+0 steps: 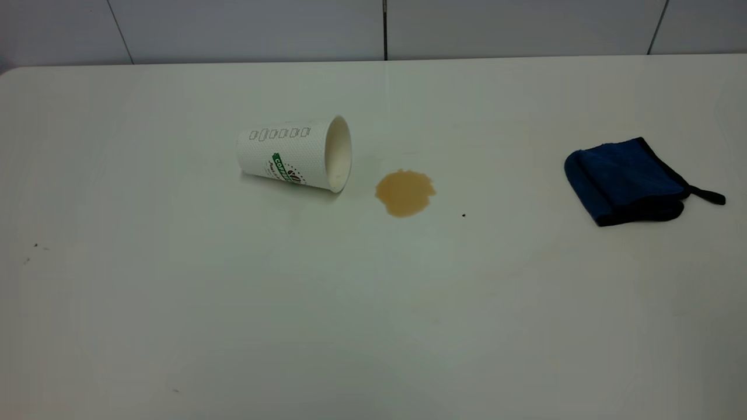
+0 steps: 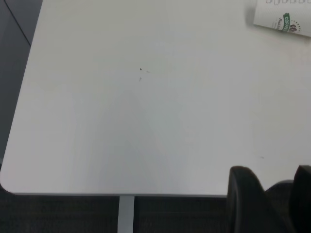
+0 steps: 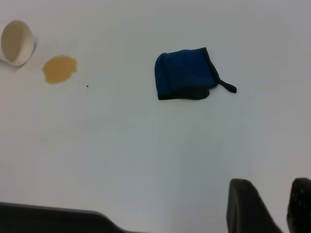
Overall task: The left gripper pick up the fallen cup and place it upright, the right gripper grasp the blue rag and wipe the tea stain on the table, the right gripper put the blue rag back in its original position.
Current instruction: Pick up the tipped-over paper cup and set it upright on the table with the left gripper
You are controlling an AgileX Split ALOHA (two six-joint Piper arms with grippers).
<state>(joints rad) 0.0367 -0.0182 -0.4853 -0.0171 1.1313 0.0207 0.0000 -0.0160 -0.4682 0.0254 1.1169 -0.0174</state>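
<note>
The cup [image 1: 295, 153] lies on its side on the white table [image 1: 233, 303], left of centre, its mouth facing right toward the tea stain [image 1: 405, 192]. Far to the right rests the folded blue rag [image 1: 627, 181], its loop tab pointing right. Neither arm appears in the exterior view. My left gripper [image 2: 272, 174] hovers open near the table's front left corner, far from the cup [image 2: 286, 19]. Open and holding nothing, my right gripper [image 3: 272, 187] hangs well short of the blue rag [image 3: 187, 74], with the tea stain [image 3: 60, 69] and cup [image 3: 17, 42] farther off.
A tiny black speck [image 1: 463, 215] sits right of the stain. A few dark specks [image 1: 35, 246] mark the table's left side. A tiled wall [image 1: 385, 29] runs behind the far edge. The table's front edge and a leg [image 2: 126, 213] show in the left wrist view.
</note>
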